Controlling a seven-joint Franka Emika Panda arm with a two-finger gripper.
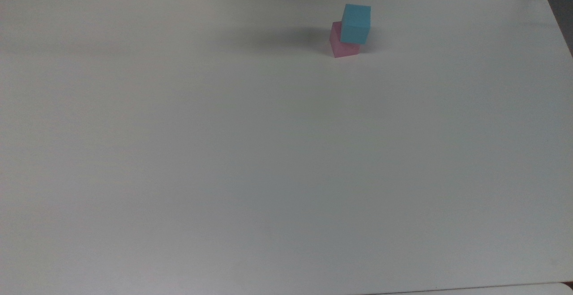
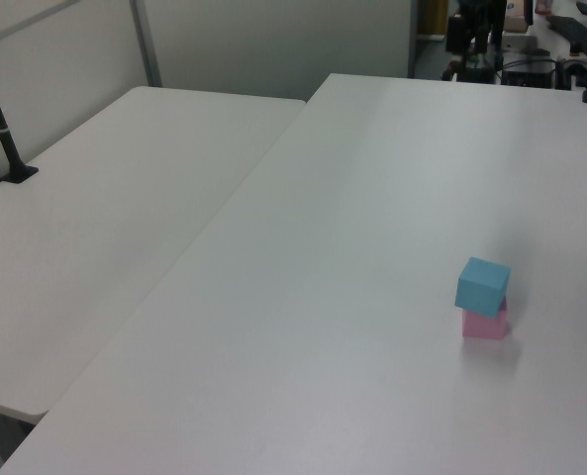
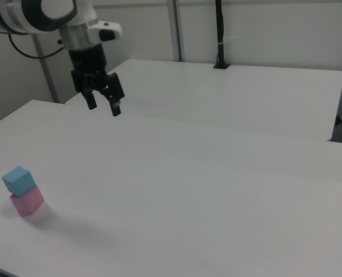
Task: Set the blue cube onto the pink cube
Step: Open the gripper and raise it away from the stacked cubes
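Well below and away from our gripper [image 3: 103, 106], whose spread fingers hold nothing, the blue cube [image 1: 356, 23] sits skewed atop the pink cube [image 1: 343, 46], so we judge the stack done.

We see even, diffuse light over the white table [image 1: 286, 151], with no glare. A soft grey shadow lies on it just to the top view's left of the pink cube [image 1: 342, 46]; a fainter one sits beside the cube in the right view. Edges look slightly soft throughout.
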